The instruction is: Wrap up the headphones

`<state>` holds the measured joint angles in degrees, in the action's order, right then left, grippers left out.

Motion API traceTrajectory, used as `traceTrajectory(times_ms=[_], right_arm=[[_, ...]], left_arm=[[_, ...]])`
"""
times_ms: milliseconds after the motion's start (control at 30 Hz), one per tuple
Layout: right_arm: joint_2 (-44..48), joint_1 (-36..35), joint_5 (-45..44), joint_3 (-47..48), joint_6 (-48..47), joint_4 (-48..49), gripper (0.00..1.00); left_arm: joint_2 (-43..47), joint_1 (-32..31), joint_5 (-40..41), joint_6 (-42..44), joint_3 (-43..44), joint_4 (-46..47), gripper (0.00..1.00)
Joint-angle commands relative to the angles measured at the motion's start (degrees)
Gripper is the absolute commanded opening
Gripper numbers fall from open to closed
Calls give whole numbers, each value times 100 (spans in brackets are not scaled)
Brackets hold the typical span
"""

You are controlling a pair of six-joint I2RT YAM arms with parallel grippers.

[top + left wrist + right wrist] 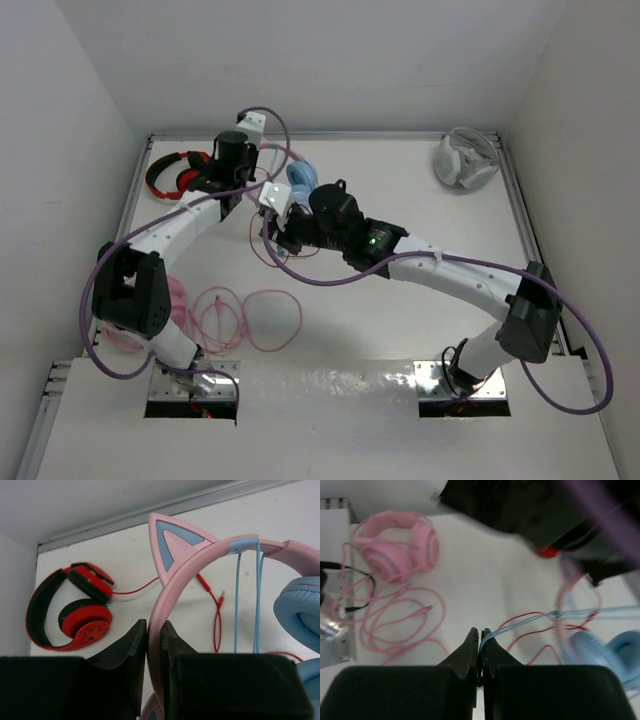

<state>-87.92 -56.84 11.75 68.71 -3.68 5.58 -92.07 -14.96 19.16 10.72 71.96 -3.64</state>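
The headphones point(300, 181) with light blue ear cups point(300, 610) and a pink cat-eared headband point(170, 585) are held up at the table's back middle. My left gripper point(258, 170) is shut on the headband, which shows pinched between the jaws in the left wrist view point(154, 627). Two strands of thin light blue cable point(247, 600) hang over the headband. My right gripper point(271, 232) is just in front of the headphones. It is shut on the light blue cable point(530, 622), which runs taut from its jaws point(480, 635) to the headband.
Red-and-black headphones point(178, 175) lie at the back left, their red cable point(216, 612) trailing under the held headphones. All-pink headphones point(395, 545) and their long looped pink cable point(245, 320) lie at the front left. Grey-white headphones point(465, 160) sit at the back right.
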Motion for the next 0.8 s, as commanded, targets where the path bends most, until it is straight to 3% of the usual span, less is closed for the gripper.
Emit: traceTrajectory(times_ms=[0, 133, 367, 600, 767], right_arm=[[22, 111, -953, 992, -905, -1374, 0], [-155, 707, -1797, 1478, -1266, -1877, 0], [-23, 1755, -1737, 1286, -1380, -1315, 0], [-287, 2326, -1580, 1400, -1592, -866, 0], [-323, 2985, -1193, 1032, -1100, -594, 0]], left_arm=[[558, -165, -244, 835, -200, 1059, 0], [760, -209, -1071, 958, -288, 435, 0], [1051, -480, -2318, 1467, -323, -759, 0], [1165, -842, -2794, 1416, -385, -1287, 0], [1270, -842, -3014, 977, -34, -1718, 0]])
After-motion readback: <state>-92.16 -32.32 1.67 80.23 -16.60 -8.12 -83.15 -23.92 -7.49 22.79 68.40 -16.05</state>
